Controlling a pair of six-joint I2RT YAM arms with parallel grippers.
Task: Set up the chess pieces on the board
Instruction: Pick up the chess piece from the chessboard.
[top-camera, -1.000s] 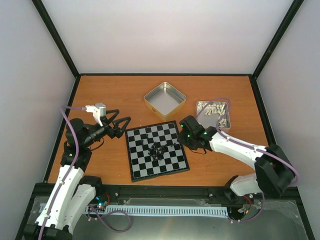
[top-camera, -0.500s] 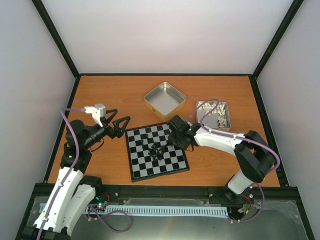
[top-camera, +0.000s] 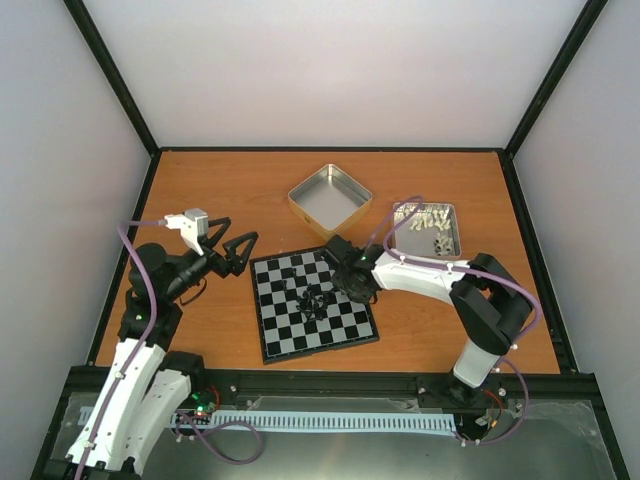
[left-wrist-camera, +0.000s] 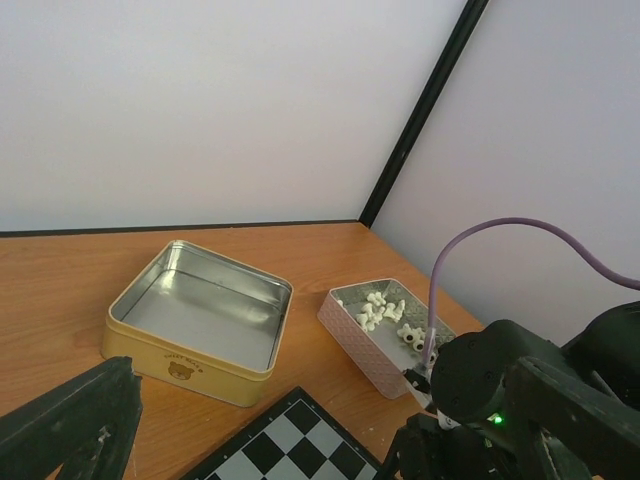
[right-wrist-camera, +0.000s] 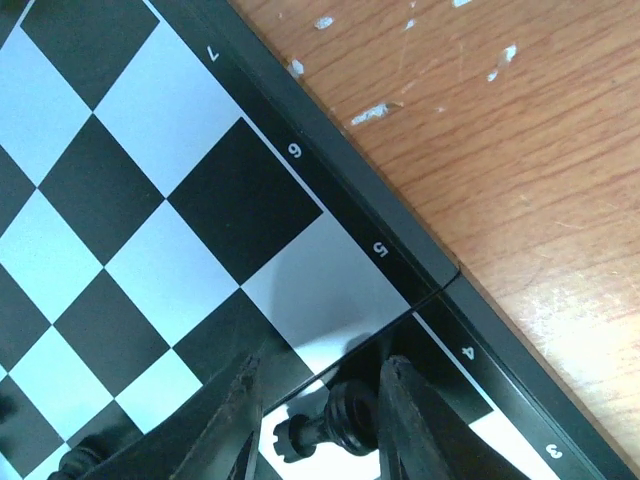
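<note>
The board (top-camera: 343, 326) lies in the middle of the table, with several black chess pieces (top-camera: 313, 299) clustered at its centre. My right gripper (top-camera: 350, 283) is low over the board's right side. In the right wrist view its jaws (right-wrist-camera: 318, 378) straddle a black piece (right-wrist-camera: 335, 425) lying on its side near the board's (right-wrist-camera: 230, 200) rim. The right finger (right-wrist-camera: 412, 425) is close against the piece; a gap shows on the left side. My left gripper (top-camera: 238, 252) hovers open and empty just off the board's left corner.
An empty yellow square tin (top-camera: 330, 200) stands behind the board. A silver tin (top-camera: 425, 228) holding pale pieces sits at the back right. In the left wrist view both tins (left-wrist-camera: 200, 320) (left-wrist-camera: 385, 330) show beyond the board corner (left-wrist-camera: 290, 445).
My right gripper has swung left from the board's right edge onto the board, and its jaws have narrowed around a lying black piece. The left arm has barely moved.
</note>
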